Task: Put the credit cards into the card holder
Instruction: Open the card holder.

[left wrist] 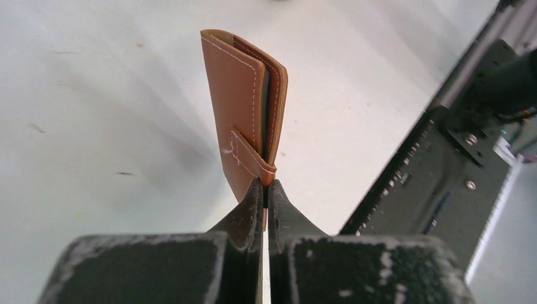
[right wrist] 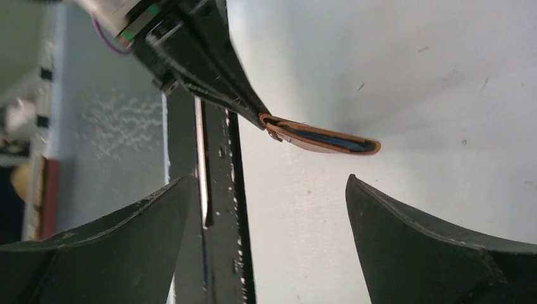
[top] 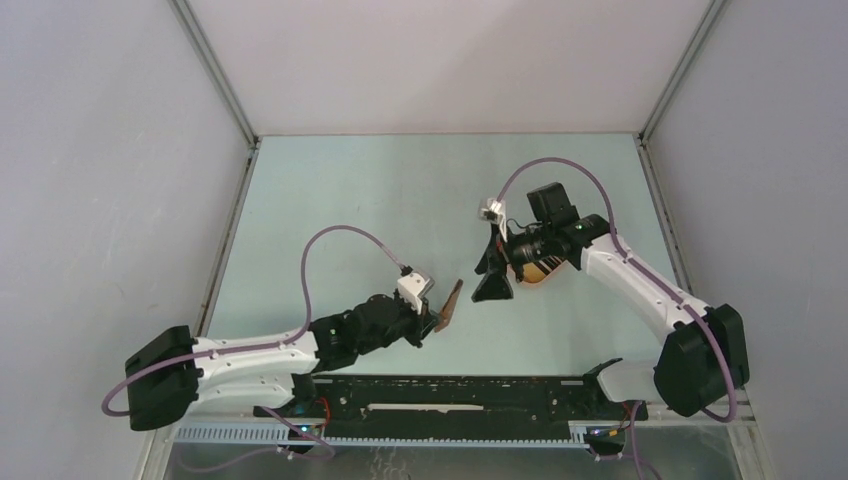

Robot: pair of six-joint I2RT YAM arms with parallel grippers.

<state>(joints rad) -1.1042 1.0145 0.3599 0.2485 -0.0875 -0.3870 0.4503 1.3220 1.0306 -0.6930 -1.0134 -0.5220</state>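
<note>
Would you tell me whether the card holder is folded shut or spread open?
Folded shut: the card holder shows both leather halves lying together, a dark edge between them, pinched at one end by the left gripper.

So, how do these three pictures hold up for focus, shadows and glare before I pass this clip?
Top external: evenly lit, sharp, no glare, though the card holder looks small. Left wrist: card holder crisp, soft shadow beside it on the table. Right wrist: the right gripper fills the foreground, its open jaws dark and soft; left background blurred.
</note>
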